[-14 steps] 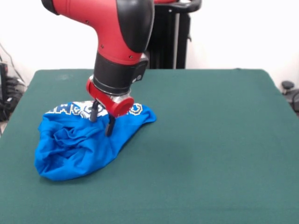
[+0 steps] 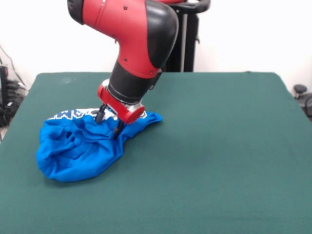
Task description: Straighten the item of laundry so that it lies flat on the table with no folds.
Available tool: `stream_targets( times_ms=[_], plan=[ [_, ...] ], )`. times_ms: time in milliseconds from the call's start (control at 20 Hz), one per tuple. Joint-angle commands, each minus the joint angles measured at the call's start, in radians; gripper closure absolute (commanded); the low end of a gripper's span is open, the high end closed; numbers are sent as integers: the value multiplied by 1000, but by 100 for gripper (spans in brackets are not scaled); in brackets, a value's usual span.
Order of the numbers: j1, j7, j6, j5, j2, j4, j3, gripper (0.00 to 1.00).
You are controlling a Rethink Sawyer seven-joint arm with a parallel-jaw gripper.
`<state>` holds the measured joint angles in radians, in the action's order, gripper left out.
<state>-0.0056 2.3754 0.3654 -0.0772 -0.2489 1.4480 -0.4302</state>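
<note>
Still crumpled, the shirt (image 2: 78, 151) runs slantwise across the left-middle of the table. Gripper (image 2: 109, 123) fingers stand parted, tips in the cloth.

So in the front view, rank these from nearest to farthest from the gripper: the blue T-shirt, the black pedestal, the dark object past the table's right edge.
1. Blue T-shirt, directly under the gripper, touching.
2. Black pedestal, behind the table.
3. Dark object, far right edge.

Plain white wall (image 2: 253, 34) behind, evenly lit. Black upright stand (image 2: 181, 46) against it at table's far edge. Dark cables and gear (image 2: 9, 100) at left edge. Dark caster-like object (image 2: 301, 92) at right edge.
</note>
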Motion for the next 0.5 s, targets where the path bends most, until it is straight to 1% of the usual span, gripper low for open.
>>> stream_targets(
  times_ms=[50,250,500],
  plan=[
    [45,235,-16,65,50,5,-23,0],
    [22,170,3,68,12,0,14,0],
    [32,157,4,71,-1,-26,14,0]
  ],
)
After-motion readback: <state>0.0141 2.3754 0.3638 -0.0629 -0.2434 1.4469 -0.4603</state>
